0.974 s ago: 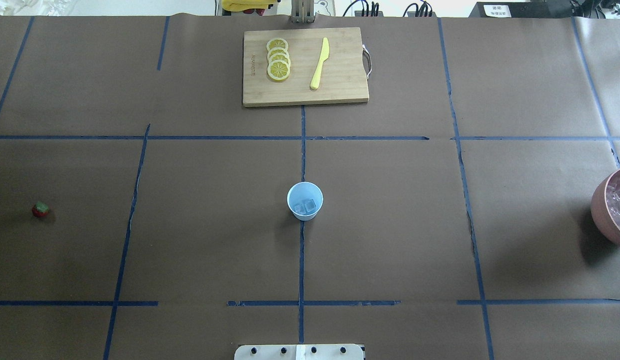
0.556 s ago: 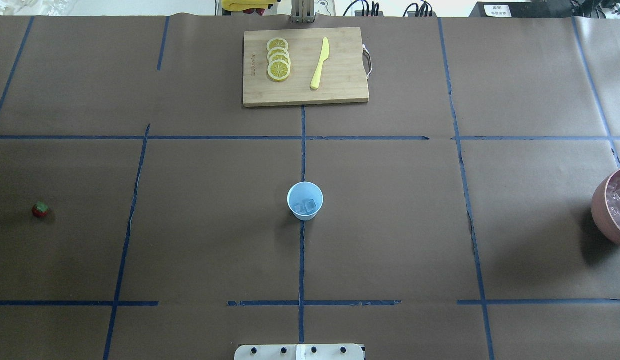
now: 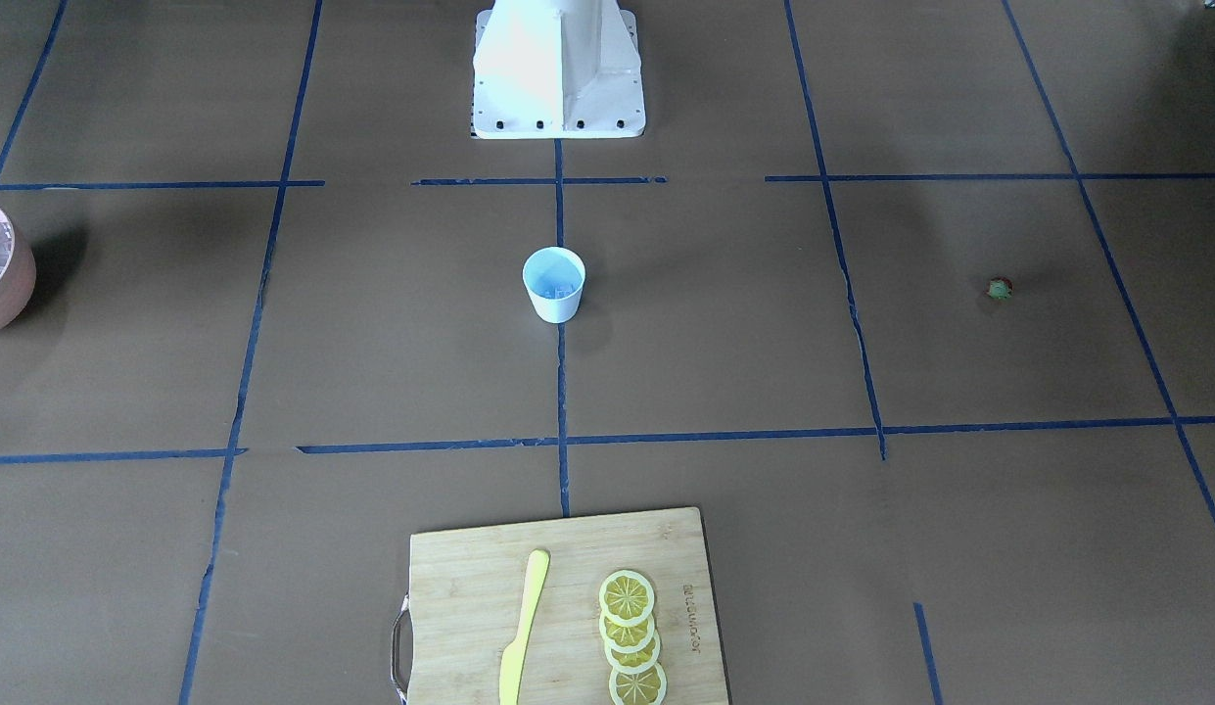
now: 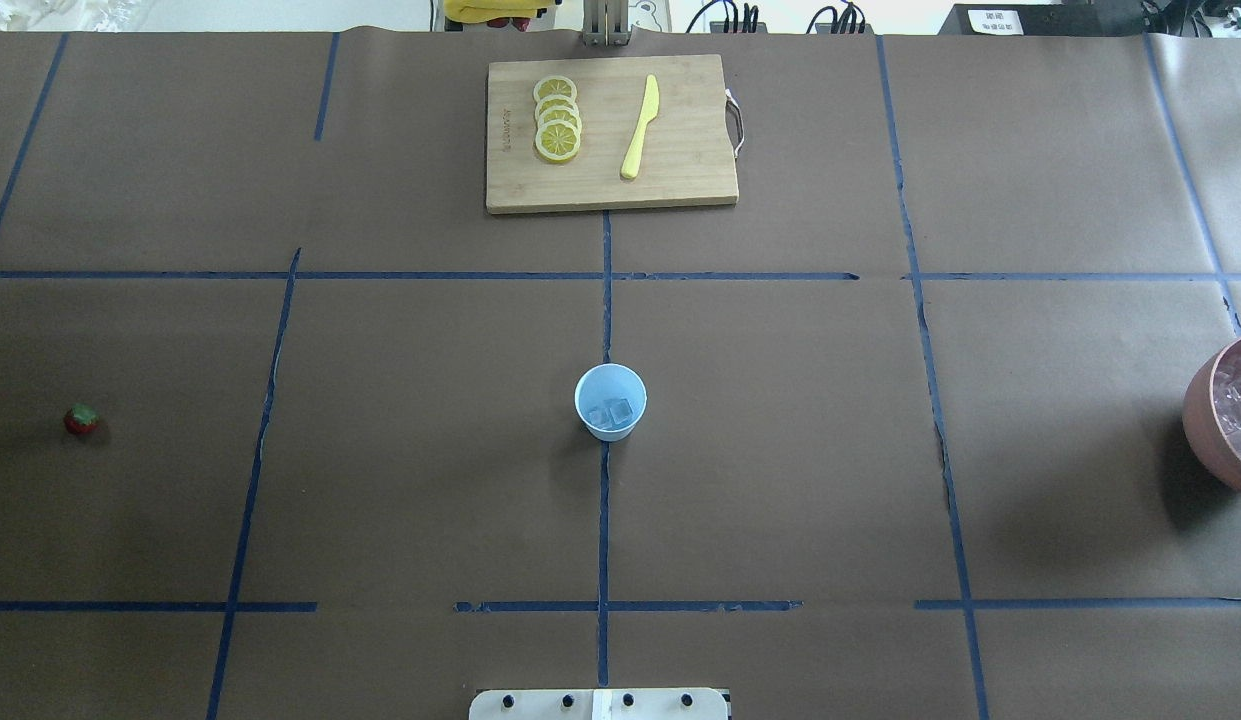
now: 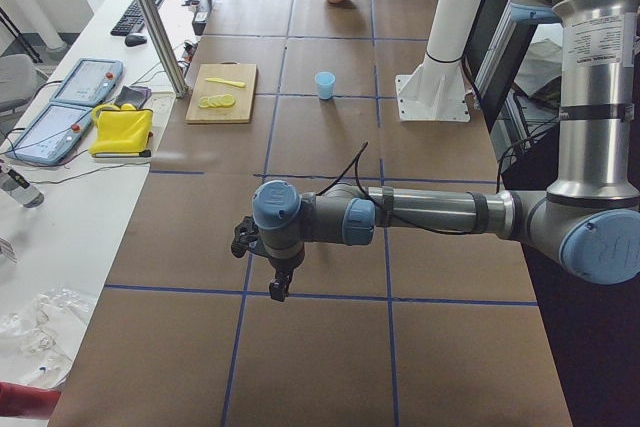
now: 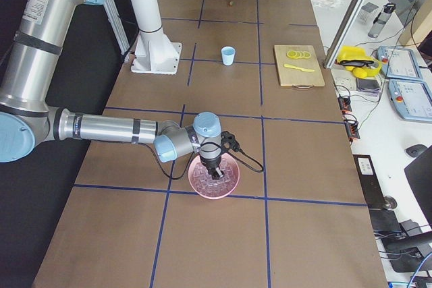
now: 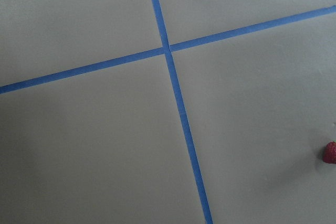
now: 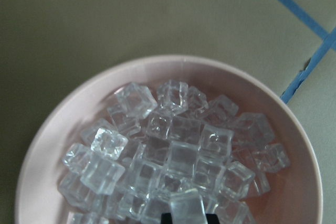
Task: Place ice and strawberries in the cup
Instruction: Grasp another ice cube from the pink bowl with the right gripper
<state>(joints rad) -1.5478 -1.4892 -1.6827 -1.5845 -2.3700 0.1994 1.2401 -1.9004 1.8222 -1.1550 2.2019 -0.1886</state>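
The pale blue cup (image 4: 610,402) stands at the table's middle with two ice cubes (image 4: 612,412) inside; it also shows in the front view (image 3: 554,284). The strawberry (image 4: 80,419) lies alone at the far left, and at the left wrist view's right edge (image 7: 331,153). My left gripper (image 5: 279,290) hovers above the table near it; I cannot tell whether it is open or shut. My right gripper (image 8: 187,217) is down in the pinkish bowl (image 8: 47,129) of ice, its fingertips (image 8: 167,217) narrowly flanking one ice cube (image 8: 186,203).
A wooden cutting board (image 4: 610,133) with lemon slices (image 4: 557,118) and a yellow knife (image 4: 640,127) lies at the far middle. The ice bowl (image 4: 1202,410) sits at the right edge. Blue tape lines cross the brown table cover.
The ice in the bowl at the right edge looks slightly shifted. The cup, strawberry and board have not moved.
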